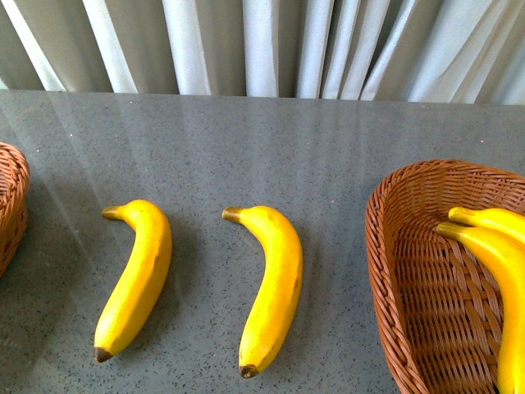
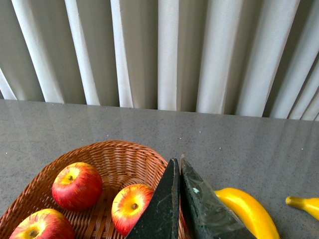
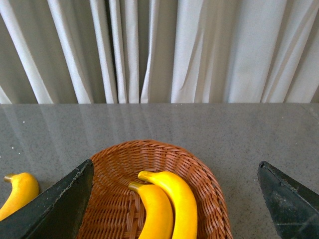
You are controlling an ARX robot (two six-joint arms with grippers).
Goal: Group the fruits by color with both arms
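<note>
Two bananas lie loose on the grey table (image 1: 262, 139). Reading the front view as a clock face with twelve toward the curtain (image 1: 262, 41), one banana (image 1: 135, 279) sits near eight o'clock and the other banana (image 1: 271, 287) near six. They are side by side but apart, stems pointing toward eleven. We take these to be the fruit left to sort, since two more bananas (image 1: 492, 250) already lie in the right basket (image 1: 379, 246) at about four o'clock. The left basket (image 1: 10, 197), just showing at nine, holds three apples (image 2: 77, 185) in the left wrist view. So yellow goes to the right and red to the left, which lets each arm serve the basket on its own side. The left gripper (image 2: 178, 162) hangs over its basket's right rim with its jaws pressed together and nothing that we can see between them. The right gripper (image 3: 175, 163) hangs above the banana basket with its jaws spread wide and empty, which would suit a reach for a loose banana. We judge the banana at six o'clock to be the easier one for the right arm, as it lies closer to that basket.
</note>
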